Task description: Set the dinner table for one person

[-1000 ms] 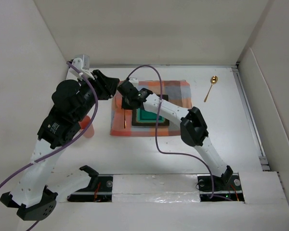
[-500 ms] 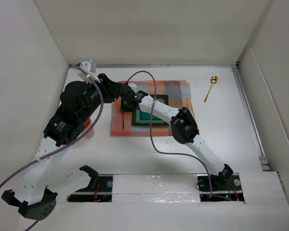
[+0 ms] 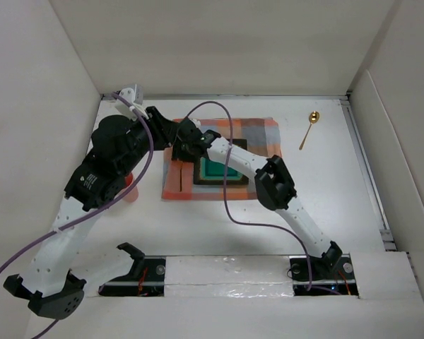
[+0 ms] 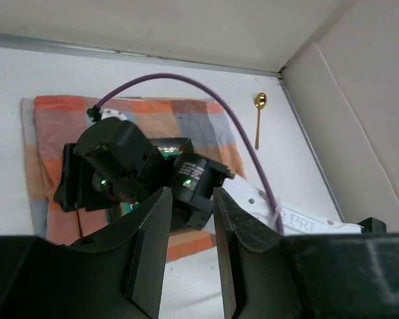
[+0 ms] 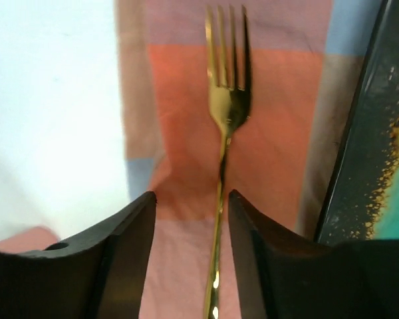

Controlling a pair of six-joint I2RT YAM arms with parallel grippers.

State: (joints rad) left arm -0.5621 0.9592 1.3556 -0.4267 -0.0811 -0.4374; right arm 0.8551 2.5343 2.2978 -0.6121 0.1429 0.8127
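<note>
The right gripper (image 5: 189, 199) straddles, fingers apart, a gold fork (image 5: 226, 100) whose handle end is cut off below, lying on the checked cloth (image 5: 266, 86). The left gripper (image 4: 189, 196), its gap narrow and empty, hovers beyond, and the right arm (image 3: 233, 155) hides part of the plate (image 3: 215, 171). The white dinner table (image 3: 325, 205) lies beneath everything, boxed in by pale walls (image 3: 233, 49).

I see my right gripper (image 5: 191, 199) spread astride a slim gold metal fork (image 5: 227, 100), tines toward 12 o'clock, on orange-and-grey checked cloth (image 5: 179, 119).
</note>
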